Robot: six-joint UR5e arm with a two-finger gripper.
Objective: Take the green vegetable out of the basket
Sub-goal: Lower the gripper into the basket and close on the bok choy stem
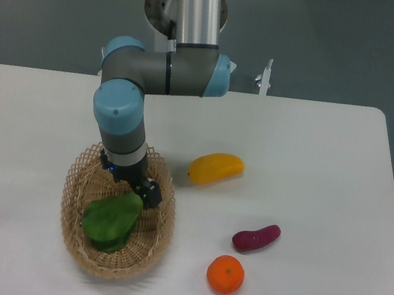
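Note:
The green vegetable (pixel 110 222) lies in the oval woven basket (pixel 148 250) at the front left of the table, its dark green leaves spread toward the lower left. My gripper (pixel 139 192) is down inside the basket at the vegetable's upper right end, touching it. The arm's wrist hides most of the fingers, but they are open, not closed on it. The white stalk end is hidden.
A yellow oblong fruit (pixel 215 168) lies on the table right of the basket. A purple sweet potato (pixel 255 237) and an orange (pixel 225 274) lie farther right near the front. The table's front edge runs just below the basket.

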